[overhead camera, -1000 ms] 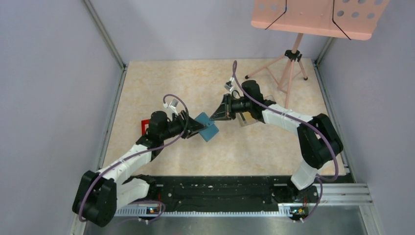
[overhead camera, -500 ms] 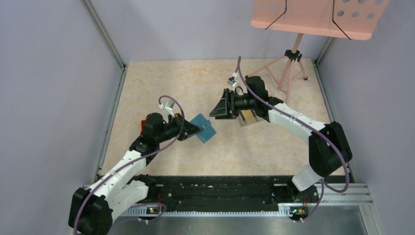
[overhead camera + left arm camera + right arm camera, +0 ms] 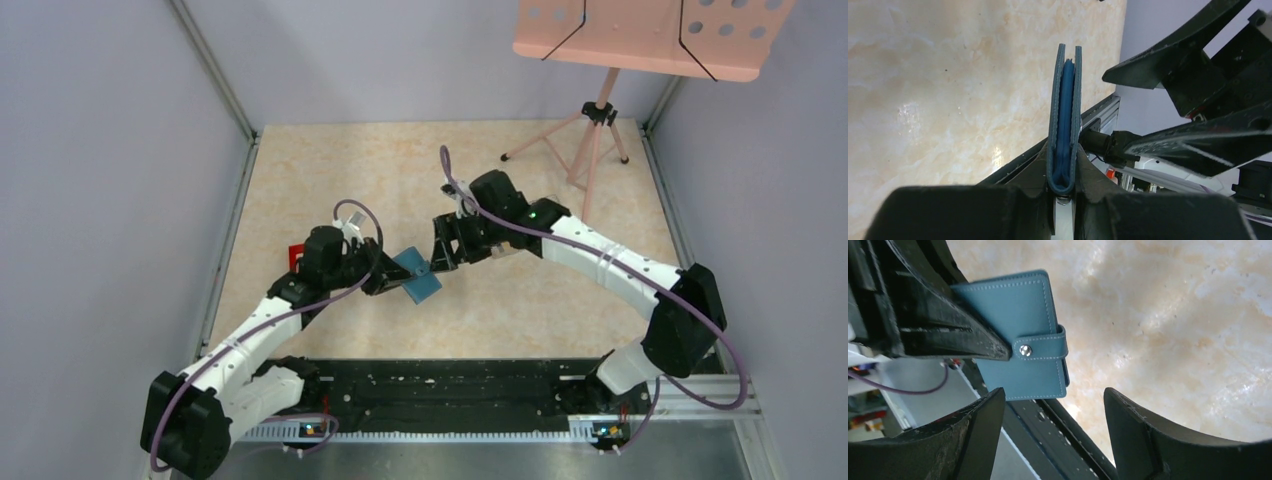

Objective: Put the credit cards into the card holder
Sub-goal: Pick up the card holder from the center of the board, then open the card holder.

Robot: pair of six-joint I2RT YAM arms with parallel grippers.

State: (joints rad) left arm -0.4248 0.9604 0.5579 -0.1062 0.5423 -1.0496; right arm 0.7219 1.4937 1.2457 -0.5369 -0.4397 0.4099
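Observation:
My left gripper (image 3: 1064,152) is shut on the spine of the teal card holder (image 3: 1064,110), which is folded closed and held off the table (image 3: 330,170). In the top view the card holder (image 3: 420,276) sticks out to the right of the left gripper (image 3: 396,275). The right gripper (image 3: 1053,396) stands open just beside the card holder (image 3: 1015,305), near its snapped strap tab (image 3: 1043,347), and touches nothing. From above, the right gripper (image 3: 440,256) is right beside the holder's far edge. The credit cards are hidden.
A small red object (image 3: 295,257) lies behind the left arm. A pink music stand (image 3: 640,35) on a tripod (image 3: 592,140) stands at the back right. Grey walls close in the marbled table, and a black rail (image 3: 450,385) runs along its near edge.
The right gripper has opened and let go of the card holder, pulled back, then come close to its edge again. The left gripper tightened on the holder and shifted slightly.

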